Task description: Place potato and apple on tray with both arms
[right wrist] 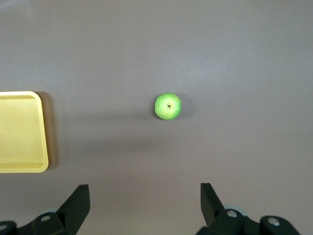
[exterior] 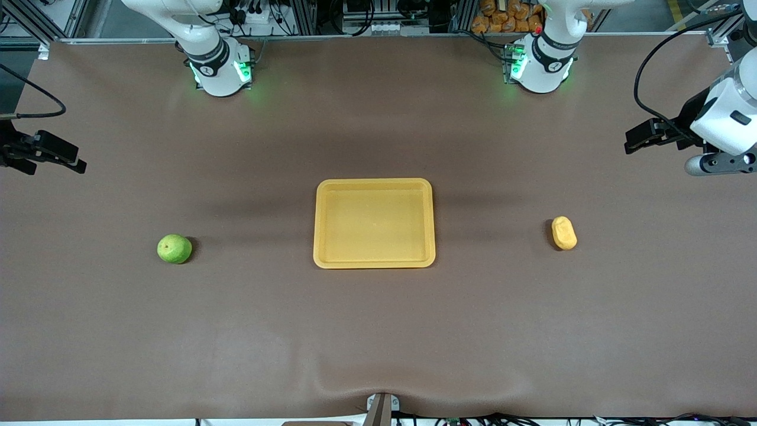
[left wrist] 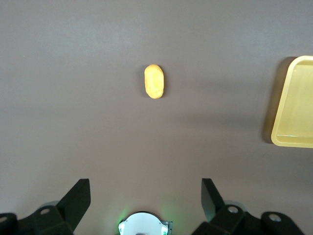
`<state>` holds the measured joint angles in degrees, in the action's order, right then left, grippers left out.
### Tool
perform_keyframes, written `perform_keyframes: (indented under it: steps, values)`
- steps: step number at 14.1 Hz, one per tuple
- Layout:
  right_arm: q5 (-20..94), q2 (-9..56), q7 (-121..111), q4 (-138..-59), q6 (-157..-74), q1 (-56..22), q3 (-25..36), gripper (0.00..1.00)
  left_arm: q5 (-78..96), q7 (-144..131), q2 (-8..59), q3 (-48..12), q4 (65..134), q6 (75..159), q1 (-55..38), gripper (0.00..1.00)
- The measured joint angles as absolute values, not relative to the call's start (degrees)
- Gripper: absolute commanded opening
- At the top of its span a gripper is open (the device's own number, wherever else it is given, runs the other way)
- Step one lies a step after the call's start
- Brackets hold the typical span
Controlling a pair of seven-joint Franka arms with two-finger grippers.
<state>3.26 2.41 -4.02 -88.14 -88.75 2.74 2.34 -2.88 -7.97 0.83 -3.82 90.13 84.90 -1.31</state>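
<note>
The yellow-orange tray (exterior: 374, 225) lies empty in the middle of the brown table. The green apple (exterior: 174, 248) rests toward the right arm's end, well apart from the tray. The oblong potato (exterior: 564, 232) rests toward the left arm's end. My right gripper (exterior: 56, 160) hangs open high over the table's edge at its own end; in its wrist view the apple (right wrist: 168, 106) and a tray corner (right wrist: 19, 132) lie ahead of the gripper (right wrist: 144, 198). My left gripper (exterior: 636, 141) hangs open high over its end, with the potato (left wrist: 154, 81) and the tray's rim (left wrist: 293, 105) ahead of the gripper (left wrist: 145, 198).
Both arm bases (exterior: 220, 71) (exterior: 541, 68) stand at the table edge farthest from the front camera. A small metal bracket (exterior: 381, 408) sits at the nearest edge. Bare brown tabletop (exterior: 378, 331) surrounds the tray, apple and potato.
</note>
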Motion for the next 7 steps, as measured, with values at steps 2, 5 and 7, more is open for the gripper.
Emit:
perform_keyframes:
  steps: [2, 5, 7]
  values:
    - [3.3, 3.8, -4.0, -88.3, -88.7, 2.9, 2.5, 1.00, -2.9, -8.0, 0.9, -3.8, 90.1, 84.9, -1.3, 1.00]
    - [3.3, 5.8, -4.0, -88.3, -88.8, 2.9, 2.6, 1.00, -2.9, -8.0, 1.1, -3.8, 90.2, 84.9, -1.3, 1.00]
    - [3.3, 6.8, -4.0, -88.3, -88.9, 2.9, 2.5, 1.00, -3.0, -8.0, 1.8, -3.8, 90.3, 84.9, -1.4, 1.00]
